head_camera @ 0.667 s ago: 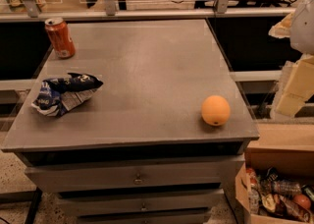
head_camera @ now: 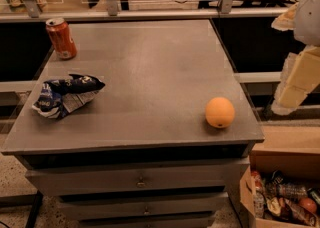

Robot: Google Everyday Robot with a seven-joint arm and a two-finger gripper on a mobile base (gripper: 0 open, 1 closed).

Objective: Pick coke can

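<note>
Camera view: coke can [head_camera: 61, 38] stands upright at the far-left corner of the grey cabinet top [head_camera: 150, 72]. Crumpled blue-white snack bag [head_camera: 65, 96] lies by the left edge, nearer the camera. Orange [head_camera: 219, 112] sits near the front-right corner. Gripper [head_camera: 295, 84] hangs off the right side, well apart from the can; grip open.

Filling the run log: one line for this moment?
stage: pre-grasp | can: upright, table back-left corner, untouched | claw: beyond table's right edge, apart from can
</note>
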